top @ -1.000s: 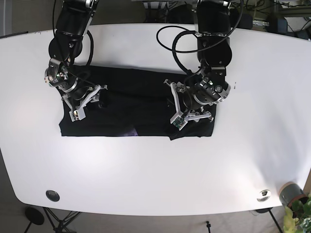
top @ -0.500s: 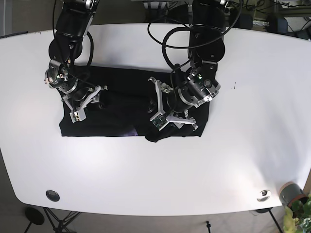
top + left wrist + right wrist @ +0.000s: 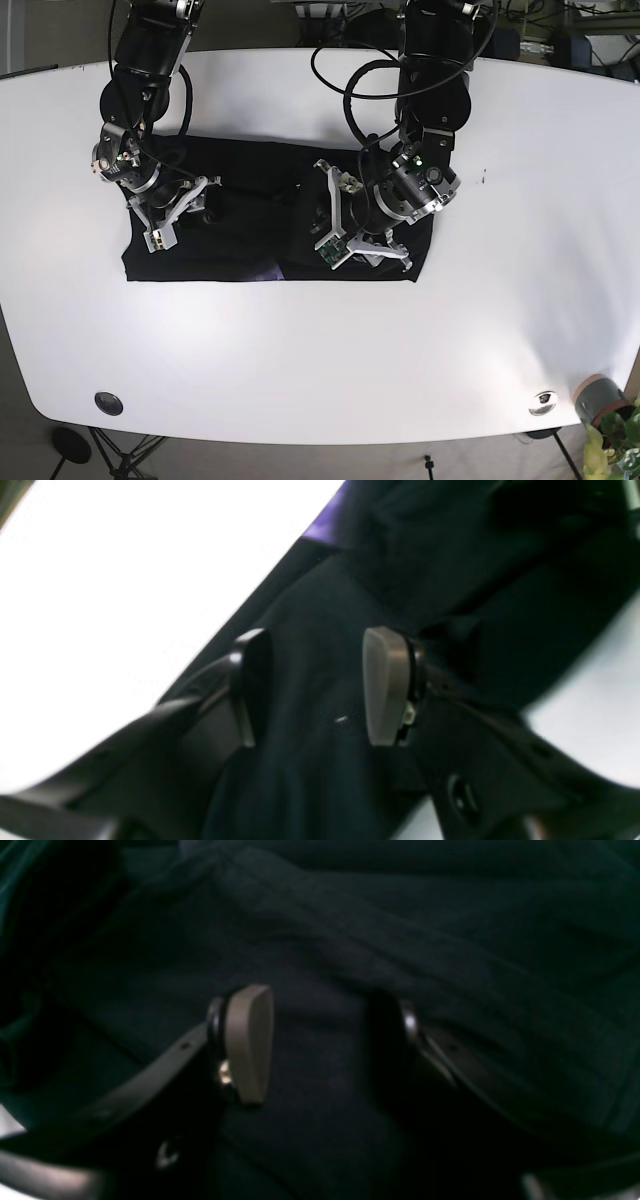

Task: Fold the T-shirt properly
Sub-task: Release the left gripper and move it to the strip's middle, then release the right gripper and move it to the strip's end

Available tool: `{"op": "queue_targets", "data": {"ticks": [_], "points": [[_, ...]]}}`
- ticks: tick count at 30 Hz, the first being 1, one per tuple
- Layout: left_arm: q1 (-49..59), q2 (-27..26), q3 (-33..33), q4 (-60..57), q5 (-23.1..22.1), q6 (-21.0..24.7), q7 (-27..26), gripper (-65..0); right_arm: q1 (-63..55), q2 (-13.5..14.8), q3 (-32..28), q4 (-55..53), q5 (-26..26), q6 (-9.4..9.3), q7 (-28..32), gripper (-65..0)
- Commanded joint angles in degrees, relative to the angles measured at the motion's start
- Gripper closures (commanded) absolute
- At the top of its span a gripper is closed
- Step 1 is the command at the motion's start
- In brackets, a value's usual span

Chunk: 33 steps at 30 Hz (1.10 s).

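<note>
Left gripper [image 3: 315, 685], jaws parted, straddles dark cloth without pinching it; right gripper [image 3: 320, 1040], part shut, stays down at rumpled fabric. The black T-shirt [image 3: 250, 215] lies spread at upper centre of the white surface [image 3: 320, 350]. Soft, light and limp, it probably handles best pinched at hems or corners. A plant pot appears at the lower right.
</note>
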Motion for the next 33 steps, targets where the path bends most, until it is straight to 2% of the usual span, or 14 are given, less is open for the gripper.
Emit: {"op": "queue_targets", "data": {"ticks": [1,2,5,9,14,19,24,28,33], "points": [[-1.3,0.3,-0.3,1.3,-5.9,-0.1,2.1,-28.1,0.9,0.3,0.0,1.1,0.5,0.37,0.5,-30.6],[-1.4,0.2,-0.8,1.3,-8.5,-0.1,4.0,-28.1,0.9,0.3,0.0,1.1,0.5,0.37,0.5,-30.6],[-1.6,0.2,-3.1,1.2,-12.2,-0.1,6.2,-28.1,0.9,0.3,0.0,1.1,0.5,0.37,0.5,-30.6],[-1.2,-0.1,-5.8,0.9,-11.0,-0.1,6.1,-27.6,0.9,0.3,0.0,2.9,0.5,0.37,0.2,-30.6],[-1.2,-3.5,-8.8,-1.6,-8.2,-0.1,4.3,-27.4,1.2,-0.8,0.0,10.3,1.3,0.37,-4.9,-30.6],[0.0,-8.5,-13.5,-5.4,-8.0,-0.1,1.1,-27.4,2.1,-1.4,0.1,18.1,6.0,0.11,-12.6,-31.2],[0.4,-10.9,-17.5,-7.6,-8.0,-0.1,-1.1,-27.4,3.5,-1.5,0.3,19.8,15.5,-0.15,-19.1,-31.2],[1.7,-13.3,-17.7,-8.7,-8.0,-0.1,-3.8,-27.4,3.5,-2.1,-0.1,17.8,20.0,-0.24,-19.6,-31.2],[1.9,-13.9,-17.7,-12.2,-7.6,-0.1,-6.5,-27.4,3.7,-4.3,-0.2,13.5,20.8,-0.24,-19.6,-31.2]]}}
